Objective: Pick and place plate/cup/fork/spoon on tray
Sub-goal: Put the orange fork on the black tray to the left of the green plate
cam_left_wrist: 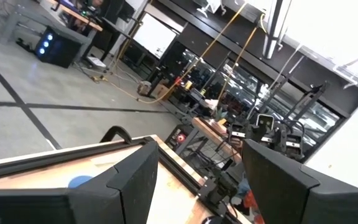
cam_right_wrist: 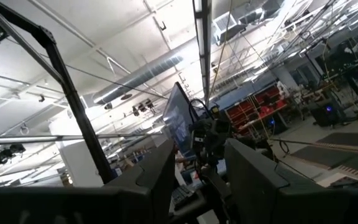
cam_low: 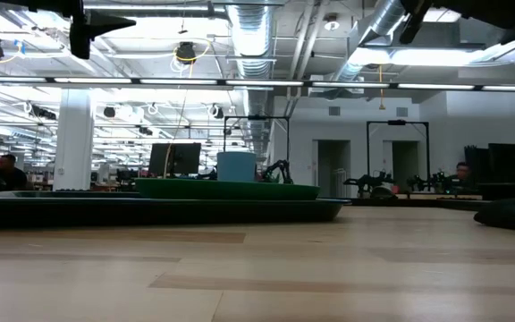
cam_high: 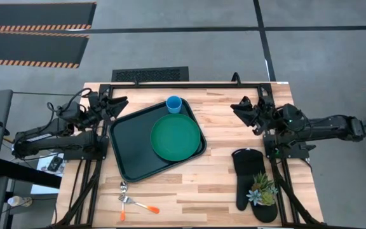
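The green plate [cam_high: 176, 137] lies on the dark tray [cam_high: 131, 146], its right edge over the tray's rim. The light blue cup [cam_high: 174, 104] stands at the tray's far rim, whether on it or just beyond I cannot tell; it also shows in the low view [cam_low: 236, 165]. The fork [cam_high: 140, 204] with its orange handle and the spoon [cam_high: 123, 200] lie on the table near the front edge. My left gripper [cam_high: 114, 105] is open and empty, raised at the tray's far left corner. My right gripper [cam_high: 243, 108] is open and empty, raised at the table's far right.
A black oven mitt [cam_high: 250, 178] lies at the right with a small succulent plant [cam_high: 262, 189] on it. Bare wood lies between the tray and the mitt and along the front edge.
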`<control>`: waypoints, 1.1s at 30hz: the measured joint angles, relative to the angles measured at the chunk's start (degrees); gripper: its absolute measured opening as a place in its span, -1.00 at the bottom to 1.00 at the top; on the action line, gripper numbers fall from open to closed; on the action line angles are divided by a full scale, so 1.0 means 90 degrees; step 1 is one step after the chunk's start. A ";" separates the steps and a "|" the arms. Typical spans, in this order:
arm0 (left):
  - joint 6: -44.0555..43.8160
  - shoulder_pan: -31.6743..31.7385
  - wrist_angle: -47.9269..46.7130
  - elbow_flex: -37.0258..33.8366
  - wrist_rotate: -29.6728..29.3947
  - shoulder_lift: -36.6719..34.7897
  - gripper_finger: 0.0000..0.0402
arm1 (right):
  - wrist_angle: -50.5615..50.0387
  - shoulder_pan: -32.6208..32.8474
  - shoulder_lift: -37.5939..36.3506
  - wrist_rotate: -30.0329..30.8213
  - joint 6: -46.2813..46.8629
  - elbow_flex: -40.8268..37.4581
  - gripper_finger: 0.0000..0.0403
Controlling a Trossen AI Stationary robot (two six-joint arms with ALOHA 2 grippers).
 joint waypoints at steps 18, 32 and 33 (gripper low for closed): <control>-0.0092 0.0000 0.0043 -0.0003 -0.0201 0.0078 0.10 | 0.0756 0.0000 -0.0008 0.0645 -0.0701 0.0000 -0.18; -0.0090 0.0000 0.0044 -0.0005 -0.0124 0.0408 0.11 | 0.0714 0.0088 0.0174 0.0840 -0.0649 0.0000 -0.18; -0.0089 0.0000 0.0044 -0.0005 -0.0110 0.0408 0.12 | 0.0728 0.0105 0.0226 0.0840 -0.0600 0.0000 -0.18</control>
